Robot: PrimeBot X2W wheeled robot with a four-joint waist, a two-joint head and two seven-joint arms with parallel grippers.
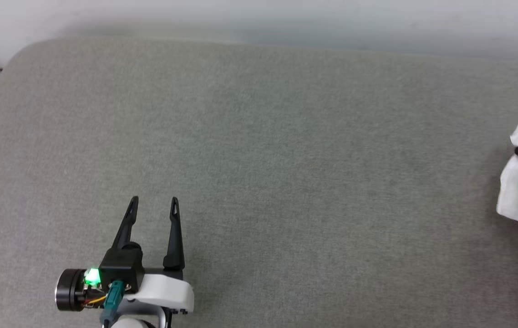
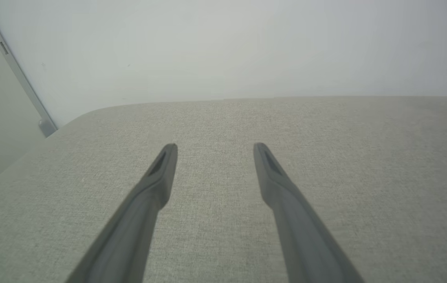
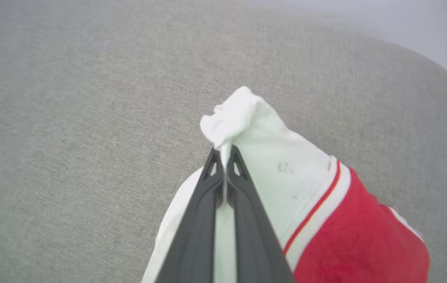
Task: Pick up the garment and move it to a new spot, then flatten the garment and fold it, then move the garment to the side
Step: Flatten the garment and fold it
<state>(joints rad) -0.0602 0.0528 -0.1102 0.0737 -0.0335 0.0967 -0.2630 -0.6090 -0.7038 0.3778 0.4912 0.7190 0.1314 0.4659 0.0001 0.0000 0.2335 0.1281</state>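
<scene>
R gripper is clamped on the white sleeve of the garment, at the far right of the grey pad. L gripper is held apart, empty. Pick-up looks begun; next it must be lifted & carried over.

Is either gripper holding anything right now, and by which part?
The right gripper pinches the garment by a bunch of its white fabric; the left gripper holds nothing.

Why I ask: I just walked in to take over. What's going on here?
The robot's right tool is shut on the white sleeve of a soft red jersey-style shirt with striped trim, at the right end of the grey fabric-covered surface. Its left tool is open over bare surface, holding nothing. The shirt is bunched, not yet flattened.
</scene>
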